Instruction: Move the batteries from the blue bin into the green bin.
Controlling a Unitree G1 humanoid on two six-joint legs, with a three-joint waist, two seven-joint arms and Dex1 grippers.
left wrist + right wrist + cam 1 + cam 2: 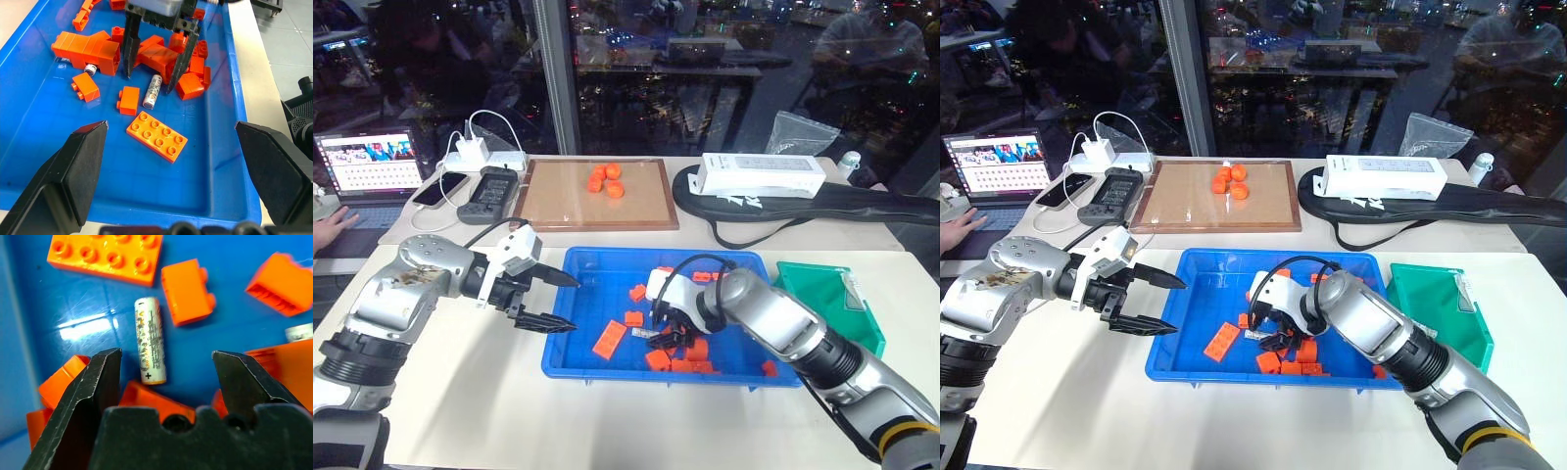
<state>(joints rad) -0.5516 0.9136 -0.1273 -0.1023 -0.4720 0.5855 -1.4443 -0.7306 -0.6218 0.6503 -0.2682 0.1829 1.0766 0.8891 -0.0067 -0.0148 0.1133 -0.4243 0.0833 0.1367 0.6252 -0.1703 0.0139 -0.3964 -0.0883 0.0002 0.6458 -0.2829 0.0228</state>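
**Right tool poised over a battery in the blue bin**

A large blue bin point(570, 323) sits at the centre of a pale worktop point(460, 411), scattered with orange blocks point(609, 338). The right arm reaches in from the lower right of the head view, wrist bent steeply downward, so that the right tool point(149, 81) hangs among the blocks near the middle of the bin. Its two black fingers are apart and straddle a silvery battery point(150, 340) lying flat on the blue floor; neither finger touches it. A small orange block point(187, 291) lies just beside the battery, and a flat studded orange plate point(105, 254) lies near its far end. The end of a second battery point(90, 69) peeks out beside a larger block.

The left arm comes in from the left edge, forearm roughly level, pointing across towards the bin. The left tool point(548, 301) hovers at the bin's left rim, fingers spread wide and holding nothing.

The green bin point(822, 294) stands just right of the blue bin. In the upper part of the frame lies a brown wooden-framed tray point(558, 206).
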